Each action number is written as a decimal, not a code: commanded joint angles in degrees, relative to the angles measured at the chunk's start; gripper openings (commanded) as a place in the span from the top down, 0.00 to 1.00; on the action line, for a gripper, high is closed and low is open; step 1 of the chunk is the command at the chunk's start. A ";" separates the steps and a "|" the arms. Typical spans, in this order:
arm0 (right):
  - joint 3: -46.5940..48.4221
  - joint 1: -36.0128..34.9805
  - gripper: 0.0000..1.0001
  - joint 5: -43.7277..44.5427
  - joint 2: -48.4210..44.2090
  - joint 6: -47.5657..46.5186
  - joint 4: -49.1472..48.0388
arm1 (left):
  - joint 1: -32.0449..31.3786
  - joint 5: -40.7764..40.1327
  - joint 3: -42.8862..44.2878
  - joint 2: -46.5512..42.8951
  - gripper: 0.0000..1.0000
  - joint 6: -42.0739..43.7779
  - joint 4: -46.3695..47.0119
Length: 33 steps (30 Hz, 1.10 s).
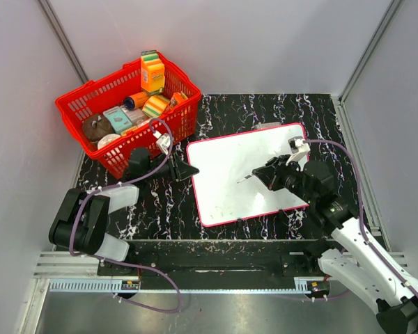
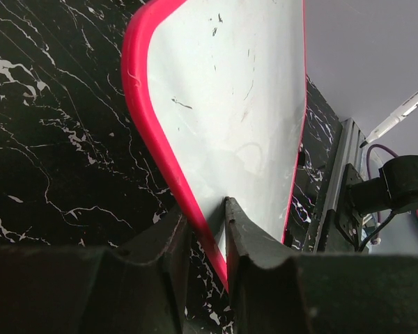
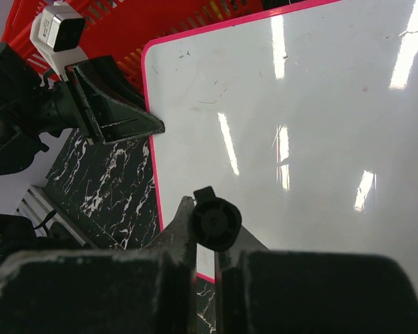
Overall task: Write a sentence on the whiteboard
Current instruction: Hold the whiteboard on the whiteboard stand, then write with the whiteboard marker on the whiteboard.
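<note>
**Position.** The whiteboard is held up off the desk, right of centre. Its left edge faces the red basket, which stands at the far left corner of the desk. The white surface carries faint scuffs but no legible writing, so the sentence appears not yet begun.

**Left claw.** The left claw is clamped on the board's pink frame, on the left edge nearer its far corner. One finger sits on top of the frame and the other beneath it.

**Right claw.** The right claw is clenched on a marker and hangs over the middle of the board. The marker tip points toward the left edge. The tip does not touch the surface.

**Handling.**
- The board looks thin, stiff and light. It is likely to shift under pen pressure.
- Take hold at the frame only, as the glossy face gives no purchase and smears.
- A grip on one edge probably lets the opposite edge pivot, so writing pressure is best kept light.
</note>
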<state>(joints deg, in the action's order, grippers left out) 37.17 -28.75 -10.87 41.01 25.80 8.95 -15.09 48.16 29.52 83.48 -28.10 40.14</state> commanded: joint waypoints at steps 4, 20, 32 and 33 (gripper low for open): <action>1.77 0.28 1.00 -2.84 2.58 0.57 -6.31 | -1.43 -0.79 -1.13 -2.27 1.00 6.21 0.02; 1.50 0.28 1.00 -3.72 2.93 0.74 -7.63 | -1.52 -0.35 -1.04 -1.48 1.00 5.60 0.91; 1.07 0.28 1.00 -2.84 2.75 1.09 -7.81 | -1.69 -0.70 -0.60 -1.30 1.00 6.12 0.29; 0.98 0.28 1.00 -2.75 2.84 1.09 -7.98 | -1.69 -0.61 -0.43 -1.30 1.00 6.21 0.03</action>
<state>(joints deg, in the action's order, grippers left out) 37.15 -28.75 -13.63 44.29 26.41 4.10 -15.46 47.75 29.41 82.17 -26.98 39.16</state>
